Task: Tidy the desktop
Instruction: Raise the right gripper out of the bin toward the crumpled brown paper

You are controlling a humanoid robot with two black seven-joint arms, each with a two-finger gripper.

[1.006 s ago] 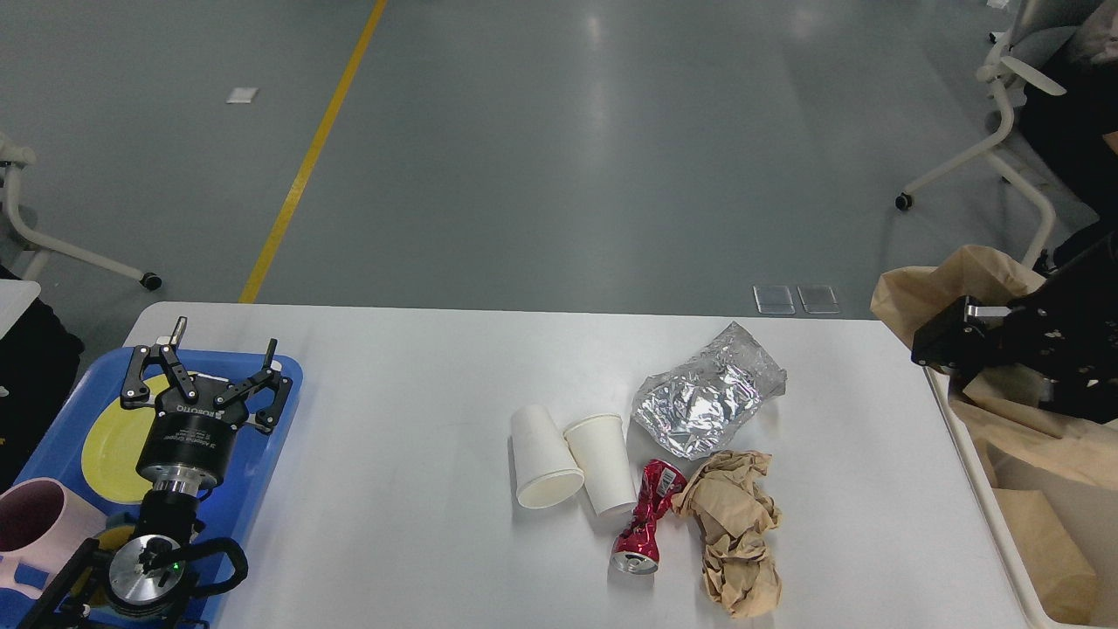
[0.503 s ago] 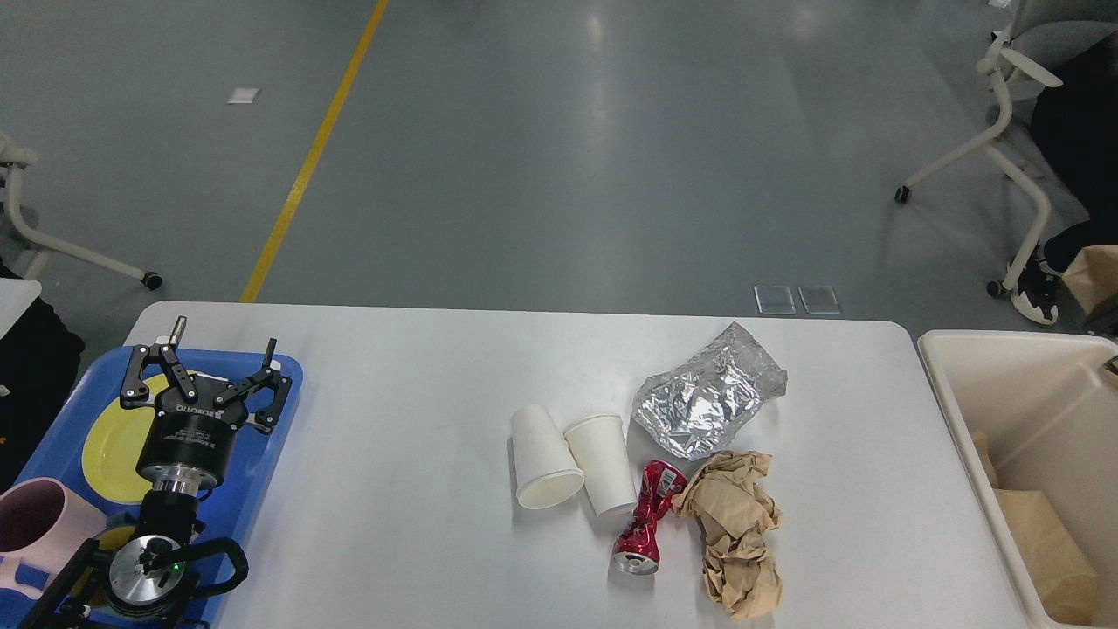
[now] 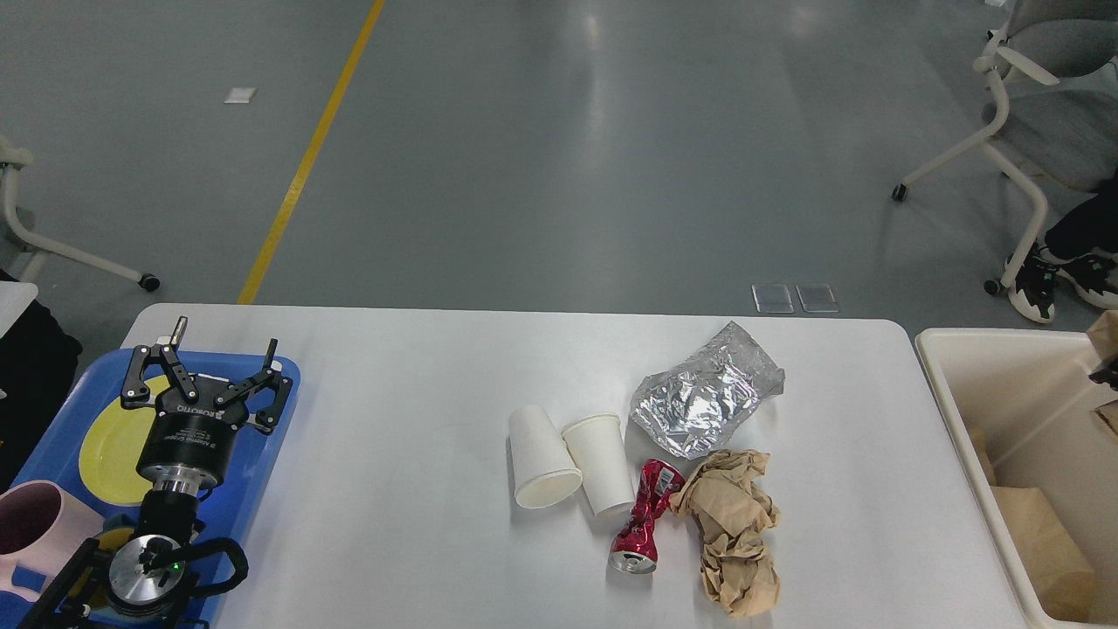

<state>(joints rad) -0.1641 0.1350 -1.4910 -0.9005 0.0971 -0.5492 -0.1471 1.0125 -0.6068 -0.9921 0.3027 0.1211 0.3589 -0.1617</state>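
**Rubbish clustered mid-table, my left gripper parked over the tray**

The desktop (image 3: 393, 454) fills the lower part of my head view, white with rounded far corners. My left gripper (image 3: 206, 377) hovers above the blue tray (image 3: 279, 411) at the table's left end, jaws spread wide with nothing between them. Beneath it on the tray lies a yellow plate (image 3: 109, 445), and a pink mug (image 3: 35, 524) sits at the near left, cut by the picture's edge.

My right gripper is out of sight — only a dark scrap shows at the right edge, and I cannot tell what it is.

Right of centre the clutter sits close together. Two white paper cups lie on their sides, touching: the left cup (image 3: 540, 459) with its mouth toward me, the right cup (image 3: 601, 463) just beside it. Next comes a crushed red can (image 3: 642, 517), its open end nearest me, pressed against a crumpled brown paper wad (image 3: 734, 528). Behind those two lies a crinkled silver foil bag (image 3: 707, 400), its near edge meeting the paper.

Off the table's right end stands a cream bin (image 3: 952, 384) — brown paper (image 3: 1044, 550) lies inside at its near end.
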